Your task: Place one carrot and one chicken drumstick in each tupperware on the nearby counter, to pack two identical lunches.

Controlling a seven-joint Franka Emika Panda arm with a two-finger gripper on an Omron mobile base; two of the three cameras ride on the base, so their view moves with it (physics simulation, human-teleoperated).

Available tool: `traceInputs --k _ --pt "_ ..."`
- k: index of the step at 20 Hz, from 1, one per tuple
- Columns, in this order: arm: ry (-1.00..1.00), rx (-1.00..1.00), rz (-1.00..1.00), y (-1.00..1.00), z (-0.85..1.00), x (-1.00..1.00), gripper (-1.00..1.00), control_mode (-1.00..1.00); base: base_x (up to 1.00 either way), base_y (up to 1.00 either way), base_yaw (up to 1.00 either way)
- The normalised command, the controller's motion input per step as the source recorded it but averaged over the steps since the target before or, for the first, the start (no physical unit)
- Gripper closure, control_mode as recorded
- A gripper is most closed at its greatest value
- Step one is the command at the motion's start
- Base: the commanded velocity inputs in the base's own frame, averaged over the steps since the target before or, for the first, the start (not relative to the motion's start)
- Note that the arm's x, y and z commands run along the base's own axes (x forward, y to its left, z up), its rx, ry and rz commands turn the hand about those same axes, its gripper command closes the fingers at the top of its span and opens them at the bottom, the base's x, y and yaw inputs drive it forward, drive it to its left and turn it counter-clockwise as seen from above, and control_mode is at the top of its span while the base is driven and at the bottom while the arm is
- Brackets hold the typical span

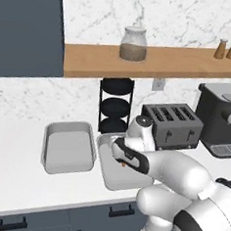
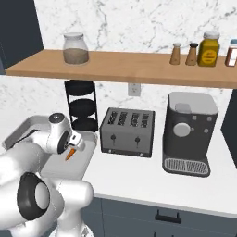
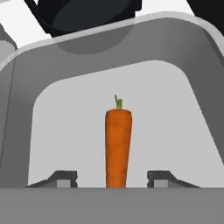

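The gripper (image 3: pixel 112 178) hangs over the nearer of two tubs, its two dark fingertips (image 3: pixel 64 178) spread apart with clear space on either side of a carrot (image 3: pixel 118 146). The jaws are released; nothing is clamped between them. The carrot sits midway between the tips, not touching either, its green stub pointing away from the hand toward the tub's far wall. In the right base view a sliver of the orange carrot (image 2: pixel 69 154) shows just below the hand, over the tub's floor; whether it rests on the floor cannot be told.

This tub (image 1: pixel 107 178) lies directly beneath the gripper on the white counter (image 1: pixel 13 188). A second, matching tub (image 1: pixel 68 148) sits just beside it, to the gripper's left.

Beyond the gripper, past the tub's far rim, stands a black three-tier rack (image 1: pixel 115 106) against the marble wall. To the gripper's right are a toaster (image 1: pixel 172 124), near the tub, and farther right a dark coffee machine (image 2: pixel 190 132).

Above and behind, a wooden shelf (image 1: pixel 170 63) carries a glass jar (image 1: pixel 133 43) and, farther right, small shakers (image 2: pixel 176 54) and bottles (image 2: pixel 209 48).
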Motion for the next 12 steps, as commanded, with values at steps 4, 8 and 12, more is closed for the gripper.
traceInputs --k 4,8,12 --pt "-0.07 0.0 -0.01 0.0 1.0 -0.72 -1.0 -1.0 0.0 0.0 0.0" --pt "0.0 0.0 -0.04 0.0 1.0 -1.0 -1.0 -1.0 0.0 0.0 0.0" --pt "0.0 -0.01 0.0 -0.05 0.85 -1.0 -1.0 -1.0 0.0 0.0 0.0"
